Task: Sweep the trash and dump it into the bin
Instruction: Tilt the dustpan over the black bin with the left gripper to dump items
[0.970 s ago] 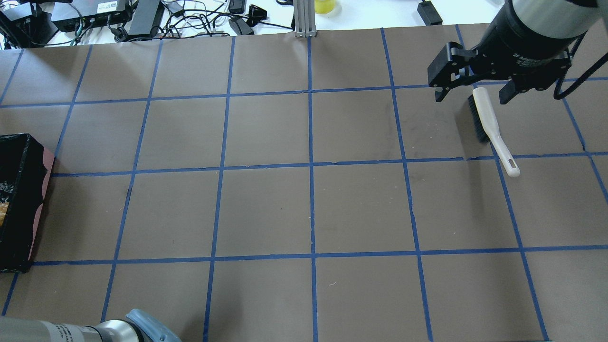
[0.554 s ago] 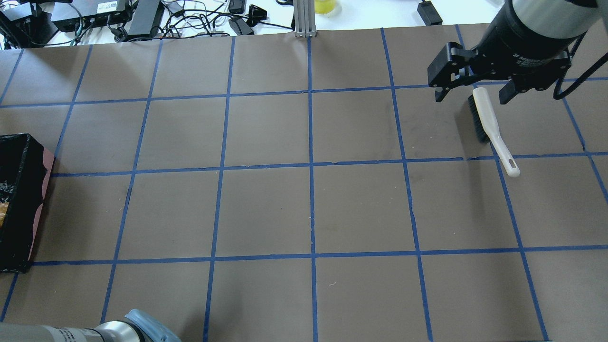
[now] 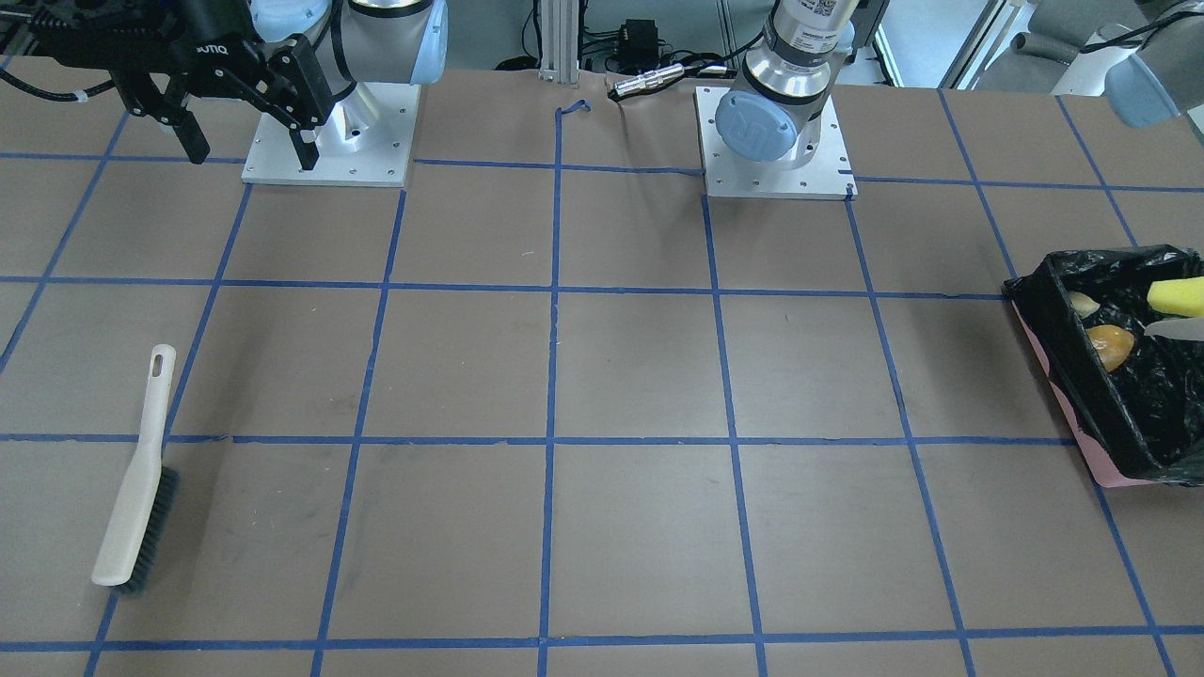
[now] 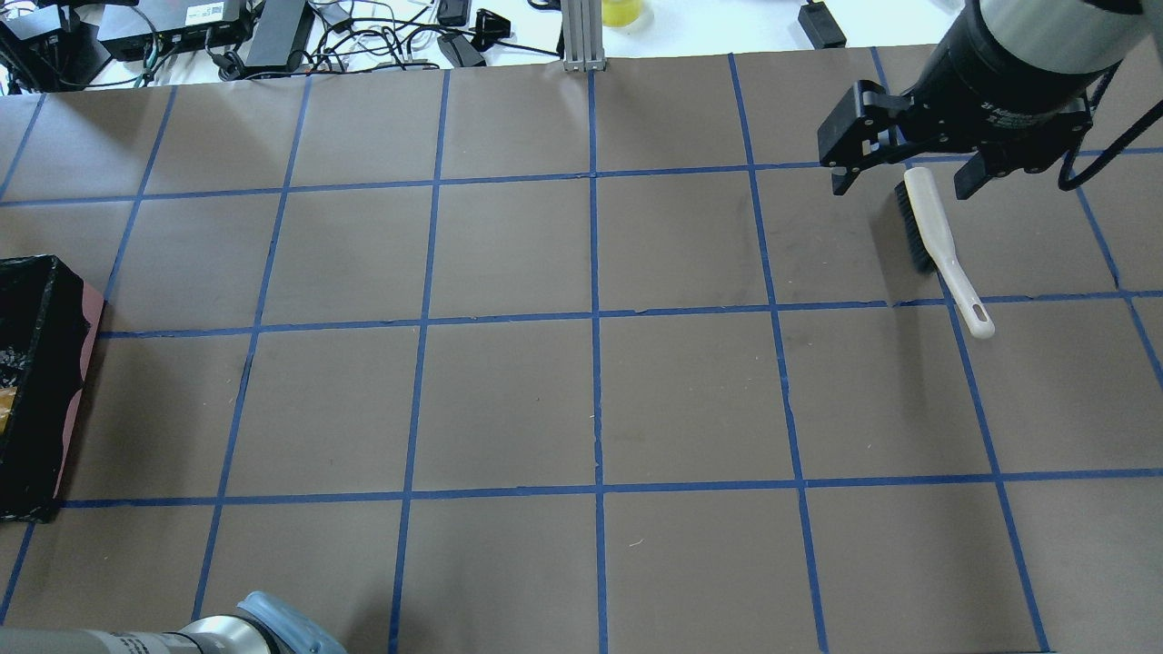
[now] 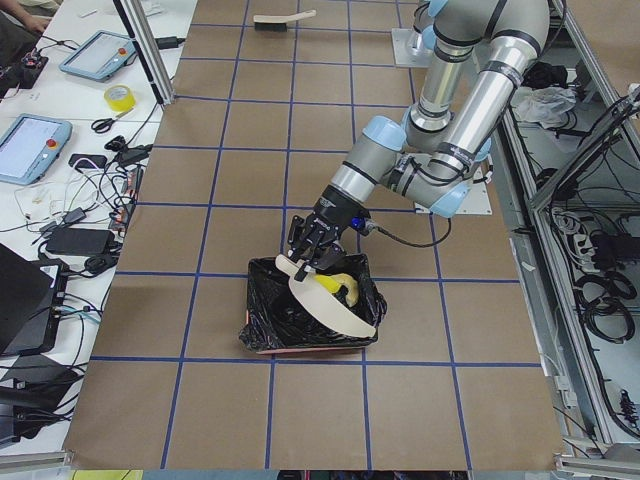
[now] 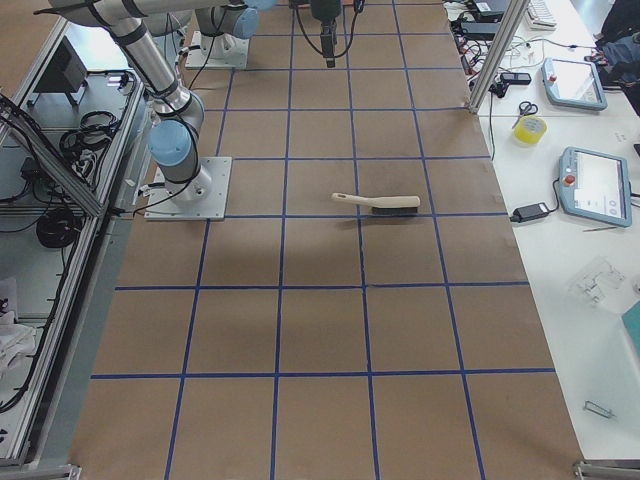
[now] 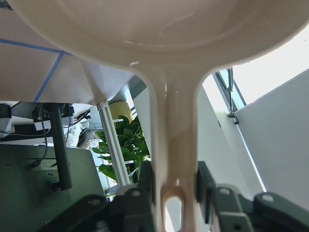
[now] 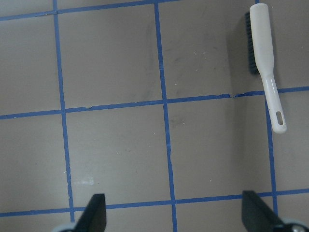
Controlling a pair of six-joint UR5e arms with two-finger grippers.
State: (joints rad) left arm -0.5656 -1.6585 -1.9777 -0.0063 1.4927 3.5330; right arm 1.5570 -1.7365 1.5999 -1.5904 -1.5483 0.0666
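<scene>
The bin [image 3: 1058,362], a pink box lined with black plastic, stands on the table on my left side; it also shows in the overhead view [image 4: 41,381] and the exterior left view [image 5: 300,335]. Inside lie the golden-brown lump [image 3: 1110,346] and the pale peel piece [image 3: 1082,303]. The yellow sponge [image 3: 1176,296] shows by the dustpan's rim. My left gripper [image 7: 174,191] is shut on the handle of the beige dustpan [image 5: 335,305] and holds it tilted over the bin. My right gripper [image 4: 899,177] is open and empty, high above the brush's bristle end.
A white brush [image 4: 936,241] with black bristles lies on the table on my right side, also in the front-facing view [image 3: 141,470] and the right wrist view [image 8: 265,63]. Cables and power bricks [image 4: 273,36] lie beyond the far edge.
The left arm's elbow at the bottom edge of the overhead view has shifted slightly. The right gripper, brush and bin have not moved.
</scene>
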